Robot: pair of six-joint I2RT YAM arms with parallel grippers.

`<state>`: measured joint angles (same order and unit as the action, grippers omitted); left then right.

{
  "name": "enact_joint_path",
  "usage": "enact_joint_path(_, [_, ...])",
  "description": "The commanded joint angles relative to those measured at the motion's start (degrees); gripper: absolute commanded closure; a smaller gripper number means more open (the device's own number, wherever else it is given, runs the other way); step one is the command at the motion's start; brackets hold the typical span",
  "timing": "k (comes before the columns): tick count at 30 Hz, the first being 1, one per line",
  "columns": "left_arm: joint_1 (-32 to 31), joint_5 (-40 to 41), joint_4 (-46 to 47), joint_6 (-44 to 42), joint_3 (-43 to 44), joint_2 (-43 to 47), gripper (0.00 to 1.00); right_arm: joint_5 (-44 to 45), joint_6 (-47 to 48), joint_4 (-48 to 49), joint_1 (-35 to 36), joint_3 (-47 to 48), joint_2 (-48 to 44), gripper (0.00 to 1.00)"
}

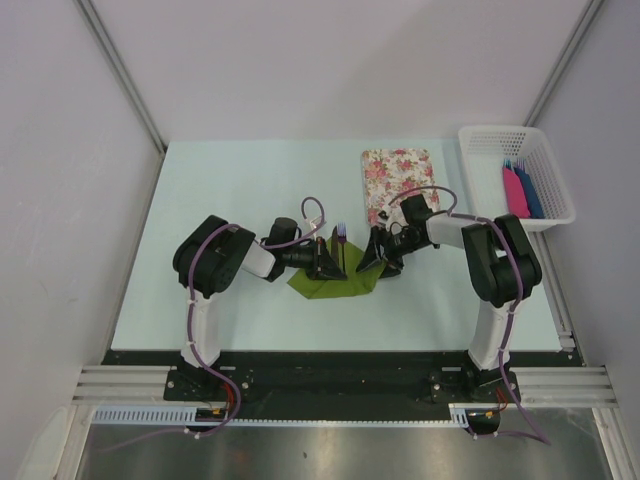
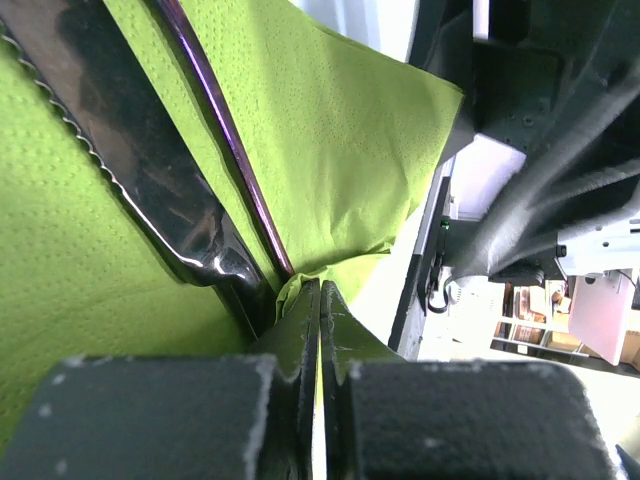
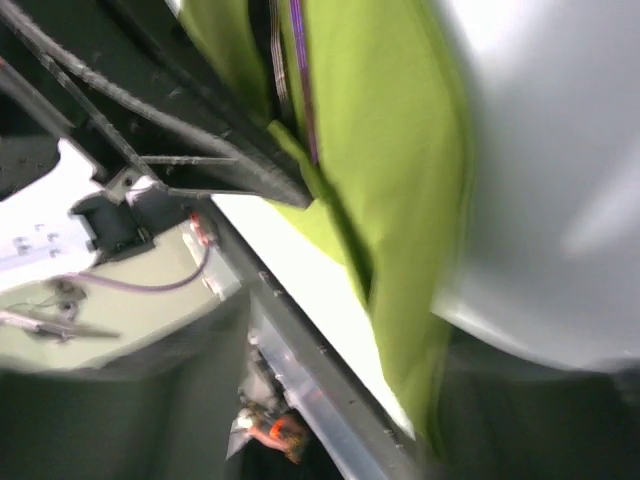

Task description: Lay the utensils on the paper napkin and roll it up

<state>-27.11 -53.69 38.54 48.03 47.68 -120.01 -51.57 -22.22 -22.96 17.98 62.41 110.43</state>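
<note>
With the utensils (image 2: 225, 140) lying on the paper napkin (image 2: 340, 130) mid surface (image 1: 200, 180), its edge pinched in the shut left fingers (image 2: 340, 335), the right fingers (image 1: 368, 257) still about half open: could tear paper or spill cutlery if tugged unevenly.

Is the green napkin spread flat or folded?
Partly folded: one edge of the napkin is lifted beside the utensils, pinched in the shut left gripper.

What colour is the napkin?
The napkin is plain lime green; the left wrist view shows it best.
</note>
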Motion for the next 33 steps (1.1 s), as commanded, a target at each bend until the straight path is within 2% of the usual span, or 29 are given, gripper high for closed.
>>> enact_joint_path(1, [0.5, 2.4, 0.7, -1.3, -0.8, -0.6, 1.00, 5.5, 2.4, -2.5, -0.3, 2.7, -1.0, 0.55])
enact_joint_path(3, [0.5, 2.4, 0.7, -1.3, -0.8, -0.6, 1.00, 4.6, 1.9, -2.4, 0.0, 3.2, -0.6, 0.72])
enact_joint_path(8, [0.5, 2.5, 0.7, -1.3, -0.7, -0.6, 1.00, 1.0, -0.2, -0.6, 2.7, 4.8, -0.4, 0.96])
enact_joint_path(20, [0.8, 2.2, 1.0, -1.0, -0.6, -0.1, 1.00, 2.8, -0.7, -0.4, 6.3, 6.0, 1.5, 0.97])
enact_joint_path(29, [1.1, -0.5, 6.1, 2.2, -0.9, 4.0, 0.99, 5.2, -0.7, -1.3, 6.7, 8.3, 4.7, 0.97])
enact_joint_path(33, [1.2, -1.0, 5.3, 2.2, -2.0, 6.7, 0.96, 5.9, -0.6, -1.7, 6.9, 8.8, 5.0, 0.97])
